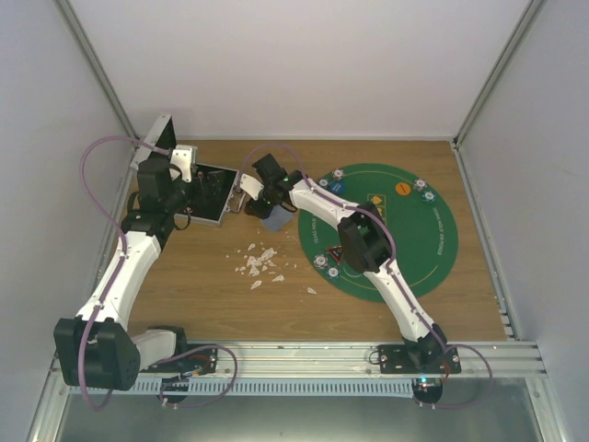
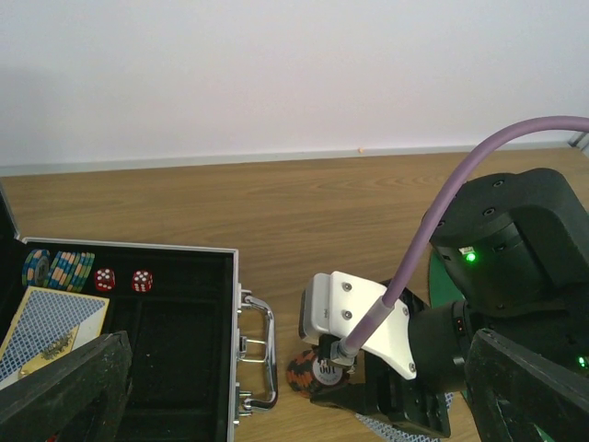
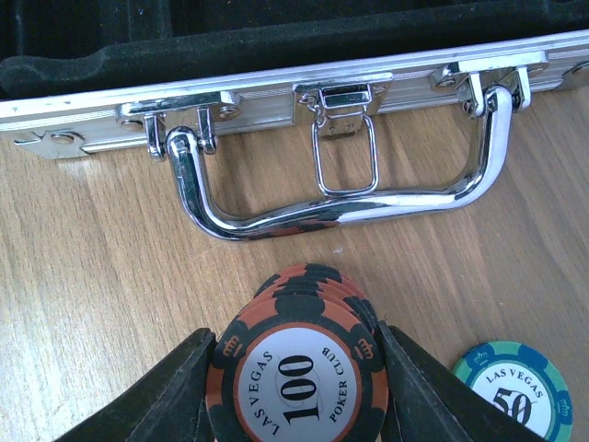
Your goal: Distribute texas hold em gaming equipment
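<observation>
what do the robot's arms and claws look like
white shells on the left arm and right arm, black joint housings, a purple cable along each, black claw fingers, and a small green light on the right wrist housing

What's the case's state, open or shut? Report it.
Open: the case has its lid raised, exposing chips, dice and cards inside.

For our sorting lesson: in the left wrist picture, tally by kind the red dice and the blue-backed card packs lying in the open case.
Red dice: 2
Blue-backed card pack: 1
Total: 3
</observation>
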Robot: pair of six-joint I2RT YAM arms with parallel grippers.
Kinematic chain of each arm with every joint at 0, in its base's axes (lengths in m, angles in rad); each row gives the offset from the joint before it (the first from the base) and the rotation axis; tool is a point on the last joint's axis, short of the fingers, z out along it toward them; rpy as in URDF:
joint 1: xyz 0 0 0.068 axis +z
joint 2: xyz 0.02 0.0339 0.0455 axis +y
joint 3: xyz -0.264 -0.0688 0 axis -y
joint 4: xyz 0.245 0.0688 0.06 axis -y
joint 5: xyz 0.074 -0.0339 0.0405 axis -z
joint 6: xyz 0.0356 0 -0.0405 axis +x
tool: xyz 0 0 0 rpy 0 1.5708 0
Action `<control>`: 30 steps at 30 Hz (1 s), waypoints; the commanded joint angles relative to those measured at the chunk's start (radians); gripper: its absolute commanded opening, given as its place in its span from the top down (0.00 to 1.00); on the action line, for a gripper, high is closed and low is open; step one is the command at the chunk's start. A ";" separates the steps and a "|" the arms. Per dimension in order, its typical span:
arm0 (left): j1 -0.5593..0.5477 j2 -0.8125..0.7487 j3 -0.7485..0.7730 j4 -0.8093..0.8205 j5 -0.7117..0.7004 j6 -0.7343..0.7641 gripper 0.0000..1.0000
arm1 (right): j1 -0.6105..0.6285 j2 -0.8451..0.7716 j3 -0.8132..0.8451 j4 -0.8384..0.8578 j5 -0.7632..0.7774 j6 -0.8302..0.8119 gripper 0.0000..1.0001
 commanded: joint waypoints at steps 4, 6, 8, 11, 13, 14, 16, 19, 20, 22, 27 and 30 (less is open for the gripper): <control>0.008 0.006 0.005 0.048 0.004 -0.001 0.01 | -0.007 0.032 0.038 -0.010 -0.015 -0.006 0.55; 0.008 0.007 0.005 0.048 0.005 -0.002 0.01 | -0.007 0.030 0.046 -0.012 -0.018 -0.004 0.57; 0.008 0.007 0.005 0.048 0.004 -0.001 0.01 | -0.007 0.025 0.046 -0.006 -0.019 0.001 0.60; 0.008 0.007 0.005 0.048 0.003 -0.001 0.01 | -0.009 0.008 0.046 0.004 -0.030 0.015 0.61; 0.008 0.008 0.005 0.048 0.003 -0.002 0.01 | -0.009 -0.008 0.046 0.009 -0.037 0.025 0.62; 0.008 0.007 0.006 0.047 0.002 -0.002 0.01 | -0.011 -0.017 0.046 0.011 -0.038 0.031 0.62; 0.008 0.007 0.006 0.047 0.002 -0.001 0.01 | -0.014 -0.034 0.046 0.013 -0.041 0.042 0.62; 0.007 0.006 0.005 0.048 0.003 -0.001 0.01 | -0.019 -0.069 0.031 0.022 -0.038 0.066 0.63; 0.008 0.006 0.005 0.048 0.003 -0.001 0.01 | -0.021 -0.079 0.018 0.030 -0.034 0.076 0.63; 0.008 0.005 0.005 0.048 0.006 -0.003 0.01 | -0.029 -0.116 -0.023 0.049 -0.022 0.097 0.63; 0.008 0.002 0.005 0.050 0.011 -0.005 0.01 | -0.070 -0.197 -0.124 0.083 0.042 0.160 0.64; 0.008 -0.002 0.003 0.051 0.010 -0.004 0.01 | -0.113 -0.253 -0.220 0.113 0.069 0.192 0.64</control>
